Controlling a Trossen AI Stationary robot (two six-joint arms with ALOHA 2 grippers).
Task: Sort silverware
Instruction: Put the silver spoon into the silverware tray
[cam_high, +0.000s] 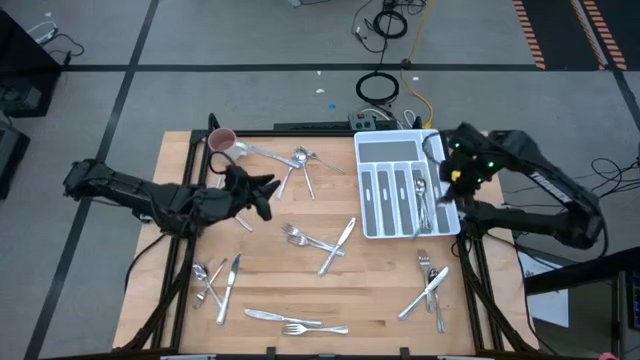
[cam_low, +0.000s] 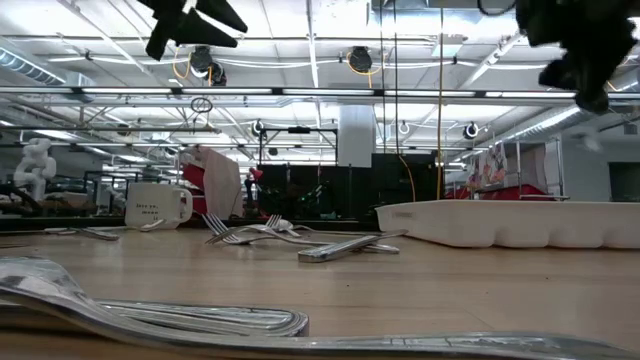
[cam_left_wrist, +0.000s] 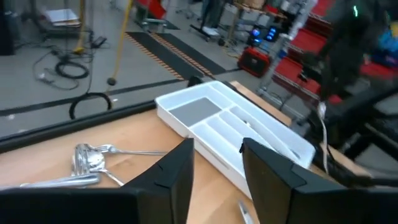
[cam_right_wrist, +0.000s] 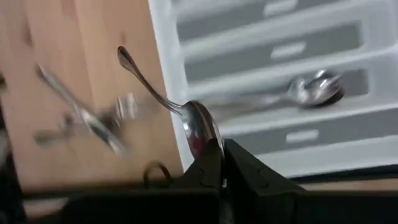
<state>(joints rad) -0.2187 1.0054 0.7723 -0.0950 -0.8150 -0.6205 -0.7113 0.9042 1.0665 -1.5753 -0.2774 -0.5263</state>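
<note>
One spoon hangs from the shut right hand over the tray, handle crossing its right-side slots; the left hand hovers far off. Right wrist view: hand pinches the bowl, handle pointing away, another spoon already slotted. Left wrist view: fingers half-open, empty.

Table: light wood planks, visible grain, satin sheen in the low view. Silverware scattered on it is polished metal, mirror-glossy, catching the ceiling lights. Spoon pinched in the right gripper: same bright metal, smooth bowl reflecting red. Second spoon in the tray just past that gripper's fingertips, equally shiny. Tray: white moulded plastic, smooth, semi-gloss rims, grey matt compartment floors. Both grippers' fingers: black, matt, plastic-looking, hard flat faces. Mug beyond the left gripper: white glazed ceramic look, glossy.
</note>
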